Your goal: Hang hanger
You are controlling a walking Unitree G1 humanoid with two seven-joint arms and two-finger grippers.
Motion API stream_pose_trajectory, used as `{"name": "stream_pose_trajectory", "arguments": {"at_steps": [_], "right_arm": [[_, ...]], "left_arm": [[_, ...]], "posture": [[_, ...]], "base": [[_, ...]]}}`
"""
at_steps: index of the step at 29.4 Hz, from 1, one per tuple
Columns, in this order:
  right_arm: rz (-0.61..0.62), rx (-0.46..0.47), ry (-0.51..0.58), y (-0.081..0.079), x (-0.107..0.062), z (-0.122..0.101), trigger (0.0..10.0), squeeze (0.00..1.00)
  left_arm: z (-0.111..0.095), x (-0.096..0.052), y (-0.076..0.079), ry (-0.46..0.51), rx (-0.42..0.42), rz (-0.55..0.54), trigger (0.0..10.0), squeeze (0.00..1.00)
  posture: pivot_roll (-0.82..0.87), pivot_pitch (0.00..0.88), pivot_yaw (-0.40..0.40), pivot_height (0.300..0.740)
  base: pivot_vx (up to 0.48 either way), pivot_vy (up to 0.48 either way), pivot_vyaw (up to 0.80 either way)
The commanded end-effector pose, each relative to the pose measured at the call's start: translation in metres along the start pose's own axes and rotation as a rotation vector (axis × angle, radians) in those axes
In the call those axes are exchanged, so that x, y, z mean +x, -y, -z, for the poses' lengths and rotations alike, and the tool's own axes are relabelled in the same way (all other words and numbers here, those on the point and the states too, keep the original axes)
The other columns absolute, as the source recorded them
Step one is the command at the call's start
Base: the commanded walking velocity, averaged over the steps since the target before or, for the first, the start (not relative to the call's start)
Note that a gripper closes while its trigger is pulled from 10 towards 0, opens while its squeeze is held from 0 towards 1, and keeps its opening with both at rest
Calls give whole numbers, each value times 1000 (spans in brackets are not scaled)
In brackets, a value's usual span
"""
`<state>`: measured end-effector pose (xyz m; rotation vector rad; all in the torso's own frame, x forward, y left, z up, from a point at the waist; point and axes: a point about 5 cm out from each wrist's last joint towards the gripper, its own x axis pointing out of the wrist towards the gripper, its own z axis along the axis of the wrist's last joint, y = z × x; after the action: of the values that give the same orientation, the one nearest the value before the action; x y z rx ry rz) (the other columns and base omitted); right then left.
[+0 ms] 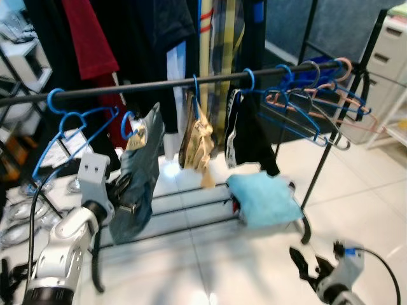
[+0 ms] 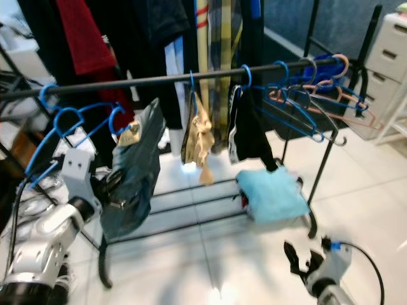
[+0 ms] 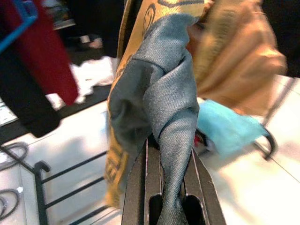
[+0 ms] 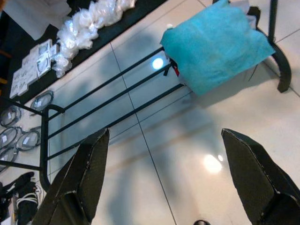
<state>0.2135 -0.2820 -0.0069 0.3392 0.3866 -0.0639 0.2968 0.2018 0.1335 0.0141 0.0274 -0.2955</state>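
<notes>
Nearest, we see our right pincer (image 4: 164,183) low over the white tiled floor (image 1: 210,260), its two black fingers spread wide with nothing between them. Our left pincer (image 3: 169,187) is raised at the left and pinched tight on a fold of the grey-green garment (image 1: 137,184). That garment hangs from a blue hanger (image 1: 130,124), whose hook sits just below the black rail (image 1: 159,84) and beside another blue hanger (image 1: 70,124) hooked over the rail; we cannot tell whether the garment's own hook touches the rail. Below, on the rack's lower bars (image 4: 117,101), rests a light blue folded cloth (image 4: 215,44). Further along the rail we find a tan garment (image 1: 200,143) on a blue hook, then a black garment (image 1: 251,136), and at the far right a bunch of bare blue, grey and pink hangers (image 1: 318,101). Behind the rail hang dark clothes, a red one (image 1: 89,38) among them, and a white drawer unit (image 1: 391,57) stands at the far right.
</notes>
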Motion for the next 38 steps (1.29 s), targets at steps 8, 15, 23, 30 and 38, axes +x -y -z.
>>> {"name": "stream_pose_trajectory", "arguments": {"at_steps": [8, 15, 23, 30, 38], "right_arm": [[4, 22, -25, 0, -3, 9, 10000, 0], [2, 21, -25, 0, -2, 8, 10000, 0], [-6, 21, -21, 0, -1, 7, 10000, 0], [-88, 91, 57, -5, -1, -4, 10000, 0], [-354, 150, 296, -17, -7, -76, 10000, 0]], "left_arm": [[-4, -1, 3, 9, 0, 37, 10000, 0], [-5, -2, 3, 12, 0, 63, 10000, 0], [-12, -3, -1, 22, 14, 105, 10000, 0], [-18, -7, 6, 27, 58, 240, 10000, 0], [-20, -10, 8, -16, 141, 343, 10000, 0]], "posture": [[-109, 100, 51, 740], [-108, 99, 51, 740], [-100, 95, 52, 740], [-90, 84, 49, 740], [-95, 77, 48, 740]], "base": [[-321, 0, 0], [-321, 0, 0], [-300, 0, 0], [0, 0, 0], [0, 0, 0]]}}
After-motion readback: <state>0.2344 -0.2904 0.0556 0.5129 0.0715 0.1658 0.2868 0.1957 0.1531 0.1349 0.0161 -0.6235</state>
